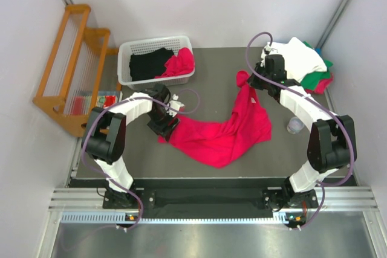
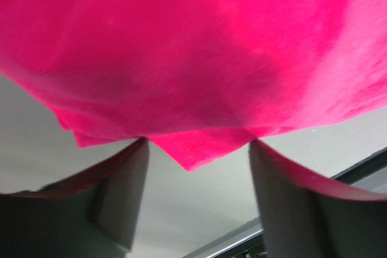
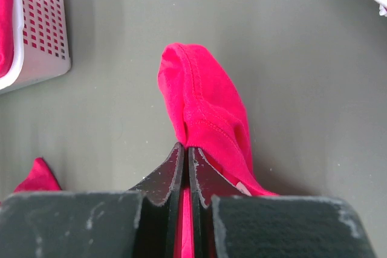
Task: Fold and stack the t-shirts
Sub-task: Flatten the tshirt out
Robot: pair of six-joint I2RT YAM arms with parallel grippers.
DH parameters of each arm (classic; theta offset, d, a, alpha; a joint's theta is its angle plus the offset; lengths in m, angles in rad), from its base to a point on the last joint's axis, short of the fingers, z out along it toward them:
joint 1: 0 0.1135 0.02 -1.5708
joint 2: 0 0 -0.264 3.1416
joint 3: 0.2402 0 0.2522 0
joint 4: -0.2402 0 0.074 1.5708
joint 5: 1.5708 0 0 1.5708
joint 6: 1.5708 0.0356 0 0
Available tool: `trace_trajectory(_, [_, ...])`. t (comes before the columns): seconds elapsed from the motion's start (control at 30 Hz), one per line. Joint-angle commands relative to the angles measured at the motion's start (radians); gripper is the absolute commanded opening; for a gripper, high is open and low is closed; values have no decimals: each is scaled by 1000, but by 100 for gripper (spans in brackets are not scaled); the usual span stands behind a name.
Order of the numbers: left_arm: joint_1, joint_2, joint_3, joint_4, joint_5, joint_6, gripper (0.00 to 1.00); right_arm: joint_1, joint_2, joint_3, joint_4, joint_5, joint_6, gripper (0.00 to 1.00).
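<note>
**A:** How far along are we?

**B:** Partway, I'd judge. At the upper right of the overhead view there is a pile of tees point(image 1: 308, 64), white on top with green and red showing beneath, so some look finished. The crimson t-shirt point(image 1: 227, 131) is spread in a loose, crumpled diagonal across the middle of the table point(image 1: 211, 70), not yet folded.

**A:** And the basket?

**B:** The white lattice basket point(image 1: 130, 74) at upper centre holds a black tee point(image 1: 148, 63) and another red one point(image 1: 179, 63) hanging over its right rim. Those look untouched, so at least two remain besides the one being worked.

**A:** What are the arms doing?

**B:** The right gripper point(image 3: 186, 152) has its fingers pressed together on a hemmed edge of the crimson shirt, the cloth bunching up just past the fingertips, at the shirt's upper end right of centre. The left gripper point(image 2: 196, 149) is at the shirt's lower-left edge with its fingers spread; a corner of fabric hangs between them, but they are not clamped on it.

**A:** So what's next?

**B:** Probably closing on that corner, then pulling the shirt flat before any fold. A small clear cup point(image 1: 294, 125) sits near the right arm and could get knocked.
</note>
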Motion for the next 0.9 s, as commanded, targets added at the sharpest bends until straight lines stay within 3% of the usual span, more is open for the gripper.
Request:
trace_trajectory(0.0, [8, -42, 0, -17, 30, -10, 60, -18, -44, 4, 42, -13, 11, 0])
trace_trajectory(0.07, [8, -39, -9, -18, 30, -7, 50, -18, -50, 4, 42, -11, 13, 0])
trace_trajectory(0.3, [8, -31, -30, -33, 53, 4, 42, -22, -53, 7, 40, -11, 11, 0])
trace_trajectory(0.47, [9, -45, -24, -41, 55, 3, 10, -24, -53, 7, 40, -11, 14, 0])
trace_trajectory(0.5, [9, -54, -15, -52, 55, 1, 0, -22, -55, 7, 38, -11, 13, 0])
trace_trajectory(0.87, [103, -73, 295, -178, 104, -28, 0, -25, -99, 23, 26, -19, 9, 0])
